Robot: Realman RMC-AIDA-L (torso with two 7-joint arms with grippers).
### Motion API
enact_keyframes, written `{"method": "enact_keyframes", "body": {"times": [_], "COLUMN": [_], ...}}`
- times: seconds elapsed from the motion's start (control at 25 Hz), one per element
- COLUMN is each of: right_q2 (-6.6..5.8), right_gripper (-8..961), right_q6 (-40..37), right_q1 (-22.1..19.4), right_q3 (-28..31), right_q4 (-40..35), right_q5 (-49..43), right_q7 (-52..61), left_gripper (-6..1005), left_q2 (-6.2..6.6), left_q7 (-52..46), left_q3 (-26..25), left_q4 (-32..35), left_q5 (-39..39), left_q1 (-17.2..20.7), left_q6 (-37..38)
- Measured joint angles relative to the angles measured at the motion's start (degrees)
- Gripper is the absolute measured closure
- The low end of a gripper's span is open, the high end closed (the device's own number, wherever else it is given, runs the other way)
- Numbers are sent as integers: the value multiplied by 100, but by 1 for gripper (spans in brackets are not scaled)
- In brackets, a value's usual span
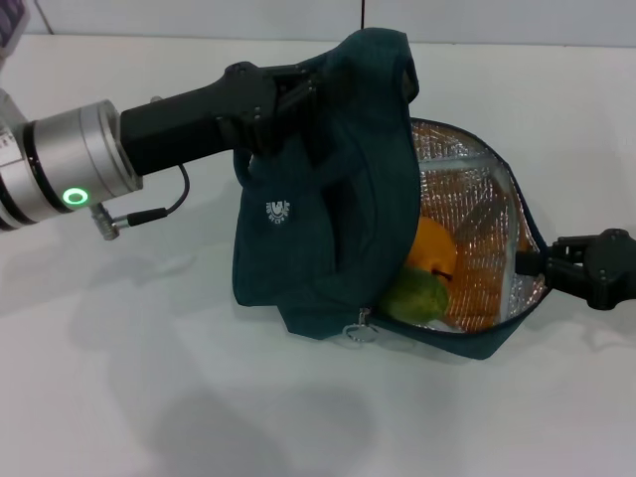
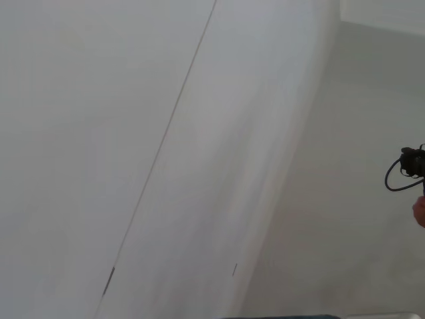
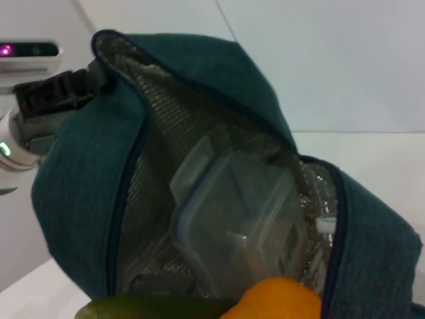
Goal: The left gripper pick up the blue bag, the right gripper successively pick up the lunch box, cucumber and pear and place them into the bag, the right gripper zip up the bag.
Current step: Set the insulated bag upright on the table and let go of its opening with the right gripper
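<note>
While the left gripper (image 1: 273, 99) is clenched on the upper fabric of the blue bag (image 1: 328, 199), holding that side raised above the white table (image 1: 149, 397), the right gripper (image 1: 537, 263) sits at the far right edge of the bag's open mouth, its fingertips against the dark rim where the zipper track runs; whether they are pinched on the rim or merely touching it cannot be told from these views. From the right wrist view, the bag (image 3: 80, 186) gapes open with its silver foil lining (image 3: 166, 139) exposed, and all 3 items lie inside: the lunch box (image 3: 232, 219) rests tilted deep against the lining, with the cucumber (image 3: 153, 309) and the pear (image 3: 282, 299) nearest the opening. From the head view, the pear (image 1: 434, 248) and 1 end of the cucumber (image 1: 417, 296) show side by side just within the mouth, touching each other, and the silver zipper pull (image 1: 362, 331) hangs at the lower front corner of the bag, well apart from the right gripper. The loading steps therefore appear complete, and the step in hand is judged to be the zipping. The next move calls for the right gripper to lift the bag's rim up and to the right while the left gripper opens and lets go of the fabric; the cucumber tip near the rim may obstruct closure.
</note>
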Motion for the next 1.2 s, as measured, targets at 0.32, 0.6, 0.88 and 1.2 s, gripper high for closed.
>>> {"method": "enact_keyframes", "body": {"times": [0.32, 0.6, 0.88, 1.2], "right_q2": [123, 158, 138, 168], "right_gripper": [856, 945, 945, 945], "right_q6": [-55, -371, -873, -819], "right_q1": [-82, -7, 150, 348], "right_q3": [70, 14, 58, 12], "right_q4": [-21, 82, 75, 168], "right_q5": [498, 1535, 2128, 2389], "right_q7": [-1207, -2352, -2786, -2621], "left_gripper": [951, 950, 949, 826], "left_q2": [0, -30, -35, -43], "left_q7": [834, 1307, 1681, 1765], "left_q3": [154, 352, 431, 548], "left_q4": [-204, -514, -878, -1006], "left_q5": [9, 11, -13, -4], "left_q1": [46, 56, 101, 134], "left_q6": [1, 46, 21, 56]}}
